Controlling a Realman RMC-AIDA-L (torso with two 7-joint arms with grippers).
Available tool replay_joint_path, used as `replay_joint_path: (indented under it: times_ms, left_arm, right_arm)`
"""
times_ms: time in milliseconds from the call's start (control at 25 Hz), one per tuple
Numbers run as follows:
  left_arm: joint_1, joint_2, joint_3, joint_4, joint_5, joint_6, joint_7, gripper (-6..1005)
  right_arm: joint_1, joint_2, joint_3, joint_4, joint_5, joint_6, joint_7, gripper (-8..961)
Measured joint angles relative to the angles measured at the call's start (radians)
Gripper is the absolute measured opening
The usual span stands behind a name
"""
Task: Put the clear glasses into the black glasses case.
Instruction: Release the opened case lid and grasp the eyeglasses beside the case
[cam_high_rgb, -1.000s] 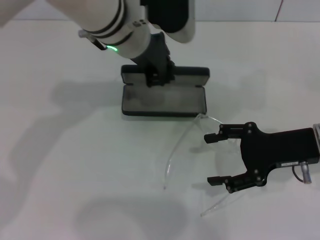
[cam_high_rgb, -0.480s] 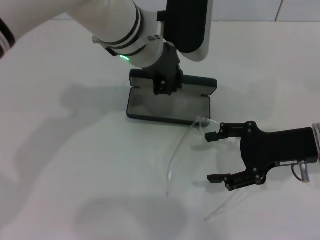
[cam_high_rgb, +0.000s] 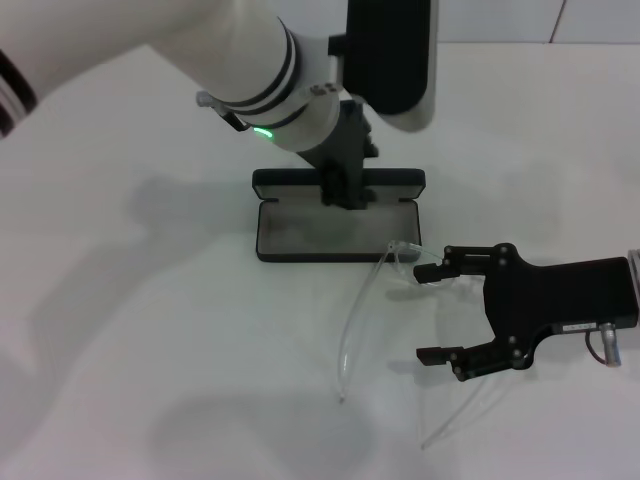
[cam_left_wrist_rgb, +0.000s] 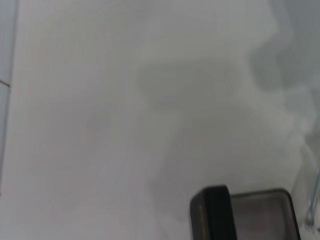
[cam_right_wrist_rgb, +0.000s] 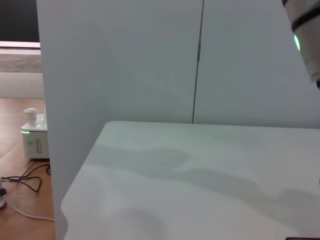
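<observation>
left end effector (cam_high_rgb: 345, 193): down at the black glasses case (cam_high_rgb: 338, 229) lid, grip state cannot be told | right end effector (cam_high_rgb: 432, 313): spread, around clear glasses (cam_high_rgb: 385, 280) near surface (cam_high_rgb: 150, 330) centre

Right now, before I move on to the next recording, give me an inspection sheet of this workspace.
Surface: plain white table, with arm shadows on it.
Job's things: black glasses case lies open, grey lining up, lid tipped back. Clear glasses lie on the table, unfolded, one corner at the case's front right corner, none of them inside.
Clutter: nothing seen.
Hands: left hand is down on the case's hinge edge between lid and tray; grip state cannot be told. Right hand is open, fingers straddling the glasses' lens end.
Cables: loose cables on the floor beside the table.
Surroundings: white partition panels; a small white device with a green light on the floor.
</observation>
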Motion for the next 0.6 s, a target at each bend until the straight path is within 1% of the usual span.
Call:
replay_joint_path:
  times_ms: [80, 160, 240, 280, 320, 360, 440, 520, 560, 600]
  left_arm:
    - [0.022, 0.001, -0.021, 0.032, -0.032, 0.0, 0.008, 357]
    - [0.059, 0.003, -0.06, 0.082, -0.088, 0.001, 0.034, 428]
    - [0.097, 0.004, -0.112, 0.115, -0.186, 0.008, 0.076, 657]
    - [0.12, 0.005, -0.153, 0.123, -0.275, 0.021, 0.114, 670]
    - [0.131, 0.006, -0.177, 0.126, -0.317, 0.027, 0.135, 683]
    - [0.154, 0.007, -0.219, 0.127, -0.413, 0.045, 0.18, 696]
    - [0.206, 0.008, -0.289, 0.127, -0.556, 0.073, 0.25, 722]
    - [0.29, 0.009, -0.368, 0.121, -0.723, 0.107, 0.35, 748]
    - [0.33, 0.007, -0.39, 0.111, -0.79, 0.117, 0.396, 761]
    - [0.33, 0.007, -0.39, 0.111, -0.79, 0.117, 0.396, 774]
  right_arm:
    - [-0.003, -0.001, 0.0, 0.0, 0.0, 0.001, 0.0, 831]
    - [-0.005, -0.001, 0.003, 0.001, 0.0, 0.001, 0.0, 831]
    - [-0.005, -0.002, 0.006, 0.001, 0.001, 0.001, 0.0, 831]
    - [-0.005, -0.002, 0.008, 0.001, 0.002, 0.001, 0.001, 831]
    - [-0.005, -0.002, 0.008, 0.001, 0.002, -0.001, 0.002, 831]
    - [-0.005, -0.003, 0.008, 0.001, 0.002, -0.003, 0.004, 831]
    - [-0.005, -0.004, 0.008, -0.012, 0.003, -0.006, 0.016, 831]
    - [-0.006, -0.006, 0.008, -0.037, 0.003, -0.005, 0.048, 831]
    - [-0.007, -0.007, 0.006, -0.066, -0.002, 0.002, 0.091, 831]
    - [-0.009, -0.008, 0.003, -0.088, -0.011, 0.005, 0.12, 831]
